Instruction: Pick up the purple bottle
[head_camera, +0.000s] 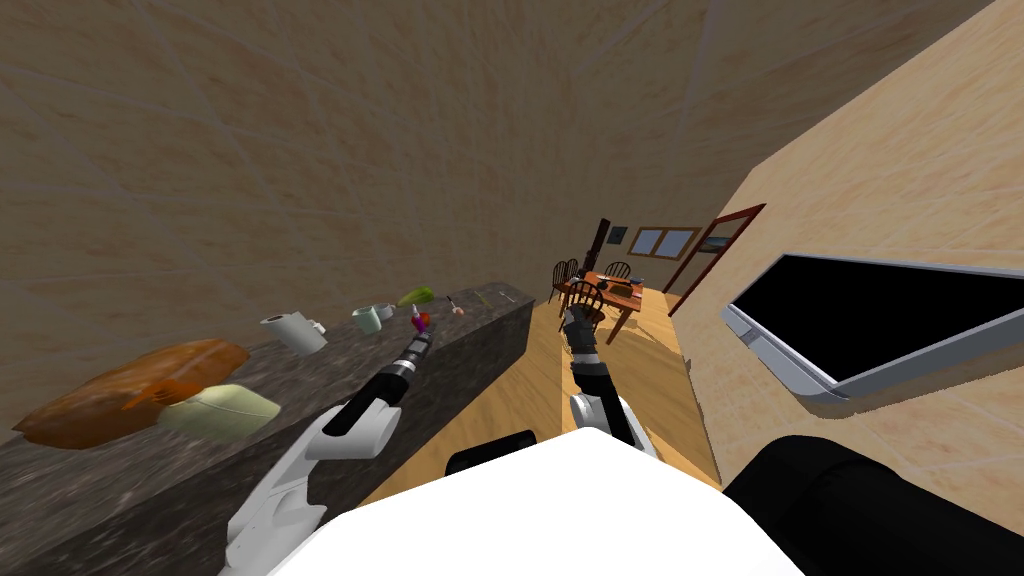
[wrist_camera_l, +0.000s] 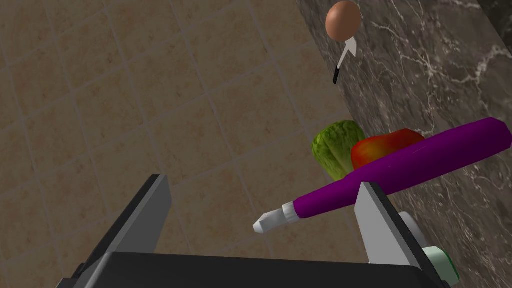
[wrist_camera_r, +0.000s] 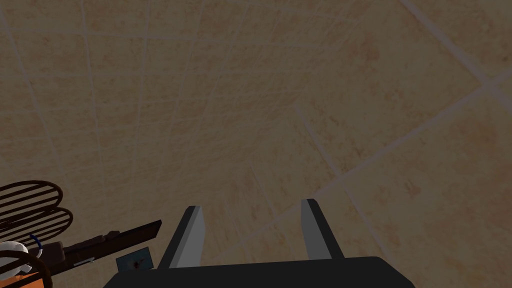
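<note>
While the left gripper (wrist_camera_l: 261, 181) keeps its fingers spread, pinching nothing, the slim purple bottle with a white cap (wrist_camera_l: 415, 157) stands on the dark marbled desk (wrist_camera_l: 450, 75). Its cap points away from the desktop, its long axis crosses the gripper's gap, and its neck lies beyond the fingertips.

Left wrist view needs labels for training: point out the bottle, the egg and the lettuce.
bottle (wrist_camera_l: 430, 157), left wrist view, middle of its purple body.
egg (wrist_camera_l: 343, 20), left wrist view, centre of its shell.
lettuce (wrist_camera_l: 334, 147), left wrist view, its leafy face.
</note>
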